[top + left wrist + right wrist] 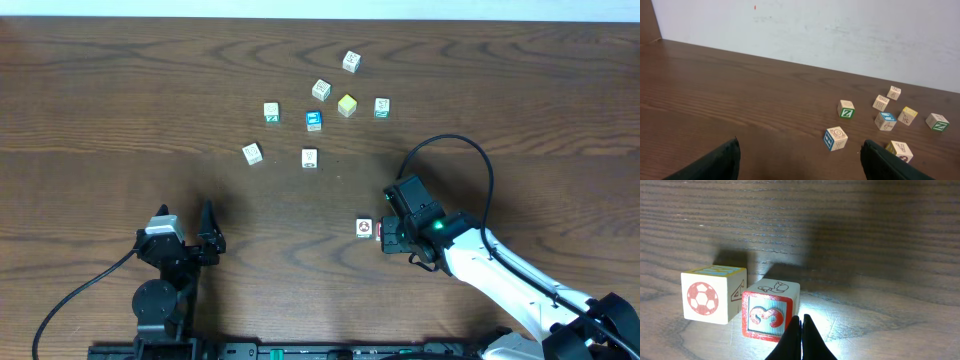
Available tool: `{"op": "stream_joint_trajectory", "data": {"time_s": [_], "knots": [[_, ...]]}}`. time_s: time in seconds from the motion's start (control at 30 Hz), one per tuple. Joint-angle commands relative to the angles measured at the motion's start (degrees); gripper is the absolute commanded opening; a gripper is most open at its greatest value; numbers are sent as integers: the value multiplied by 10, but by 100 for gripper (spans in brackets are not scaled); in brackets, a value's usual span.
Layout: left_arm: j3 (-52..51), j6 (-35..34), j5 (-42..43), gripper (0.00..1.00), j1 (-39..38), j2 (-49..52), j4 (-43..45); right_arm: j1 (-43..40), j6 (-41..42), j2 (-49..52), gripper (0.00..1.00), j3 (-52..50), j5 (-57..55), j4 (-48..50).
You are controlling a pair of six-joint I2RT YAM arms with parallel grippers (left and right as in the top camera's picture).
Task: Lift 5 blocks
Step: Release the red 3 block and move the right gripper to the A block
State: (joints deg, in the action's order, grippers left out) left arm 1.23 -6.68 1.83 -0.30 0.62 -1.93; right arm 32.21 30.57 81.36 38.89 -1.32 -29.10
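Small picture blocks lie scattered at the table's far middle: a yellow-topped block (347, 105), whitish ones (320, 90) (351, 62) (309, 158) (252, 153) and a blue-faced cube (314, 121). Nearer, a white block with a red football (365, 228) (707, 295) stands on the table. Beside it is a block with a red 3 (770, 312). My right gripper (802, 322) (385, 236) is shut and empty, its tips just in front of the red 3 block's right edge. My left gripper (800, 162) (186, 226) stands open over bare wood at the front left.
Two green-marked cubes (271, 112) (381, 107) sit among the far group. In the left wrist view a blue-sided cube (835, 138) lies ahead, and another block (899, 149) is partly behind the right finger. The right arm's cable (470, 150) loops above the table.
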Motion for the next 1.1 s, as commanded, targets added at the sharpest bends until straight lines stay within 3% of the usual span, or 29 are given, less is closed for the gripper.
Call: {"op": "stream_joint_trajectory", "data": {"time_s": [0.0,0.8,1.07], "knots": [[-10,-5,-3,77,-2,-4,-21,2,7,4,1,7,3,4],[-10,-5,-3,77,-2,-4,-21,0,4,4,1,8,-29,31],[-10,-5,-3,78,-2,-4,-21,-12,7,1,1,12,-33,-1]]}}
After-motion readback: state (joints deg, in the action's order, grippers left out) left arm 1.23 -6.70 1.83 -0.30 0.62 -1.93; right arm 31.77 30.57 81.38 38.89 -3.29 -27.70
